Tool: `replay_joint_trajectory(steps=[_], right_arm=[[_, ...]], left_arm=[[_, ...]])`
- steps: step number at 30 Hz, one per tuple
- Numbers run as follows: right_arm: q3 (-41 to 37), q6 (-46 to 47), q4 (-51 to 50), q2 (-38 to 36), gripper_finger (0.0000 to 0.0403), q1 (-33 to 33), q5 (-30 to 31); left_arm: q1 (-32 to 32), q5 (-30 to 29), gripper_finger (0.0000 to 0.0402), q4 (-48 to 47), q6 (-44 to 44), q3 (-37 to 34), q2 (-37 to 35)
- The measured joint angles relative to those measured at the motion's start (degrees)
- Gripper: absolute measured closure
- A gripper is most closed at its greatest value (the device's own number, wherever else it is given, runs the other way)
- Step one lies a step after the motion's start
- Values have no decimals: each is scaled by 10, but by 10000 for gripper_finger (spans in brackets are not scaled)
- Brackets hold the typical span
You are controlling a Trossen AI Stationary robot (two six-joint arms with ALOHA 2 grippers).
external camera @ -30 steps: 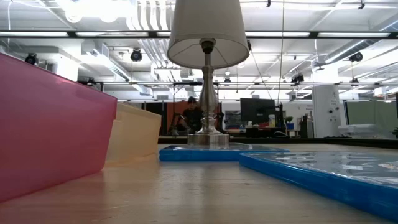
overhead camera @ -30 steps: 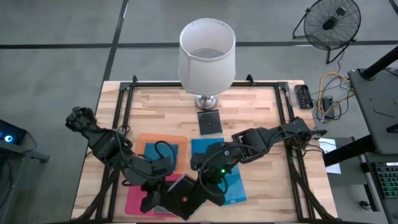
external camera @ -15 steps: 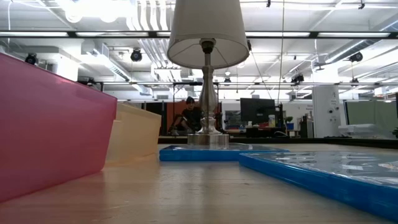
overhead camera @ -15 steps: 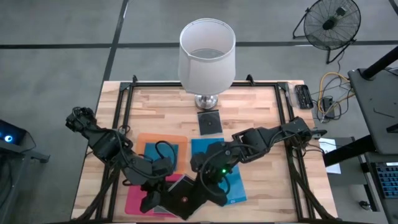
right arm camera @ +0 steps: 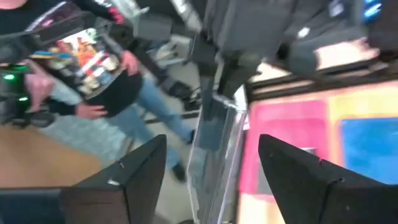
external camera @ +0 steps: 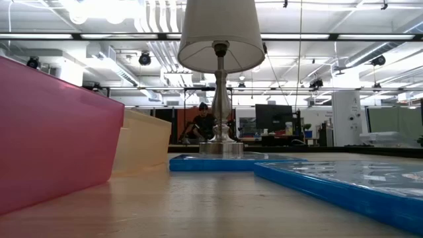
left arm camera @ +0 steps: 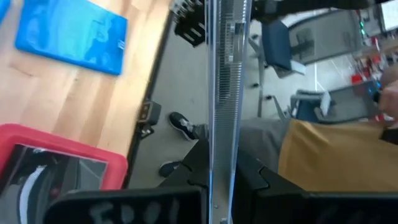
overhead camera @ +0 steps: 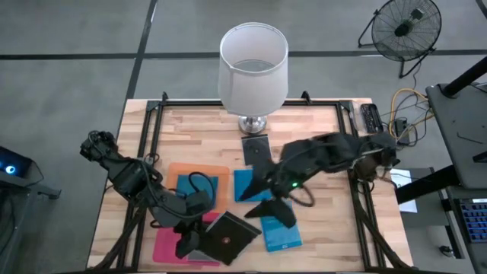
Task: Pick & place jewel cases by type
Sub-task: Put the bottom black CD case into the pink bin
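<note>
The right gripper (overhead camera: 275, 207) has been withdrawn toward the lamp (overhead camera: 253, 67), fingers released; the dark jewel case (overhead camera: 227, 237) stays grasped edge-on by the left gripper's (overhead camera: 199, 242) fingers above the pink sheet (overhead camera: 163, 244).

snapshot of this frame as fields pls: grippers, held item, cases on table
left gripper: shut on a clear jewel case, held over the table's near edge by the pink sheet
right gripper: open, empty, raised above the table's middle
blue cases: one on the orange sheet; two on bare wood
dark case: flat beside the lamp base
</note>
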Motion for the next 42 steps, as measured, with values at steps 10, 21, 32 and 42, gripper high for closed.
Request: replay_joint_trajectory(steps=[10,21,32,42], right_arm=[[0,-17,-99,-91,155,30,231],[-1,-6,-113,-125,156,44,266],[-1,46,-193,-152,163,44,373],[-1,75,-262,-187,152,44,426]], left_arm=[[3,-124,398,27,-46,-121,-97],[0,-222,399,259,-171,-439,-278],[-13,-232,399,358,-292,-618,-332],[-98,-308,399,448,-399,-706,-330]])
